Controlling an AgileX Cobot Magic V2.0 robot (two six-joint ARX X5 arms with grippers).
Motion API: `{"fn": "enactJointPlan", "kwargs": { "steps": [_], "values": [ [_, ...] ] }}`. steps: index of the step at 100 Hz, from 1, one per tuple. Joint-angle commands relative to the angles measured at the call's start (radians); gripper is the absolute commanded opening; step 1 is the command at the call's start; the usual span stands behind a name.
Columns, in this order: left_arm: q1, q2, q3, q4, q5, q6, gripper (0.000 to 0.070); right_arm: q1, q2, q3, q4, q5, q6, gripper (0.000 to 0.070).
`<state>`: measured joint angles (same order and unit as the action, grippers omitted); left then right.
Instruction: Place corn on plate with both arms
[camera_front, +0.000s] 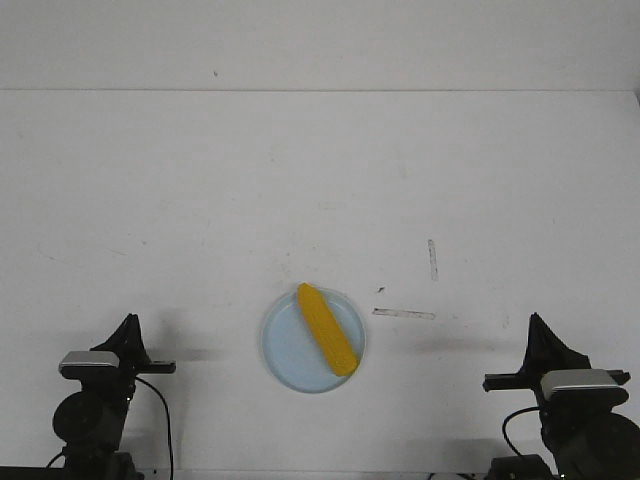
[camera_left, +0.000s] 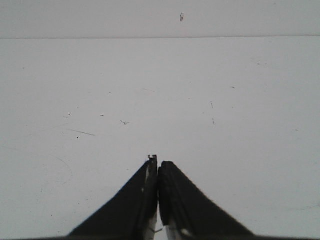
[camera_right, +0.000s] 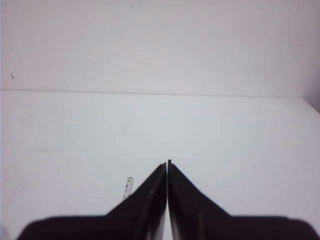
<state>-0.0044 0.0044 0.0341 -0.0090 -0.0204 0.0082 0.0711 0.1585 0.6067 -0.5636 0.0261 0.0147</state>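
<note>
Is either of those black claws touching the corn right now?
Apart. The front view shows the corn lying on the plate, with bare table between it and both the left gripper and the right gripper. Both are shut and hold nothing.

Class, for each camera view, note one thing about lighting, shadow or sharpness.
Front view: even light, with soft shadows on the table beside both arms; corn sharp. Left wrist view: the left gripper is blurred at close range. Right wrist view: the right gripper is dark and soft-edged.

Corn (camera_front: 327, 342) lying on plate (camera_front: 288, 360), plate on table (camera_front: 200, 200) between left arm (camera_front: 100, 395) and right arm (camera_front: 570, 395)
</note>
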Motion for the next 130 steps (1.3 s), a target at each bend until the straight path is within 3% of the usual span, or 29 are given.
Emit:
{"fn": "enactJointPlan", "kwargs": {
  "steps": [1, 25, 34, 61, 85, 102, 130],
  "values": [
    [0.0, -0.001, -0.021, 0.011, 0.001, 0.002, 0.0001, 0.001, -0.001, 0.005, 0.01, -0.001, -0.005, 0.0006],
    [0.0, -0.001, -0.021, 0.011, 0.001, 0.002, 0.0, 0.001, -0.001, 0.005, 0.011, 0.0, -0.006, 0.0005],
    [0.0, -0.001, -0.021, 0.011, 0.001, 0.002, 0.0, -0.017, -0.002, -0.003, 0.026, 0.0, -0.066, 0.0005],
    [0.0, -0.001, -0.021, 0.011, 0.001, 0.002, 0.0, -0.112, -0.04, -0.201, 0.186, -0.024, -0.067, 0.0005],
    [0.0, -0.001, -0.021, 0.011, 0.001, 0.002, 0.0, -0.119, -0.159, -0.436, 0.295, -0.03, -0.066, 0.0006],
    [0.0, -0.001, -0.021, 0.011, 0.002, 0.002, 0.0, -0.116, -0.157, -0.595, 0.449, -0.03, -0.054, 0.0006],
    [0.0, -0.001, -0.021, 0.01, 0.001, 0.002, 0.0, -0.109, -0.157, -0.594, 0.492, -0.029, -0.031, 0.0006]
  ]
}}
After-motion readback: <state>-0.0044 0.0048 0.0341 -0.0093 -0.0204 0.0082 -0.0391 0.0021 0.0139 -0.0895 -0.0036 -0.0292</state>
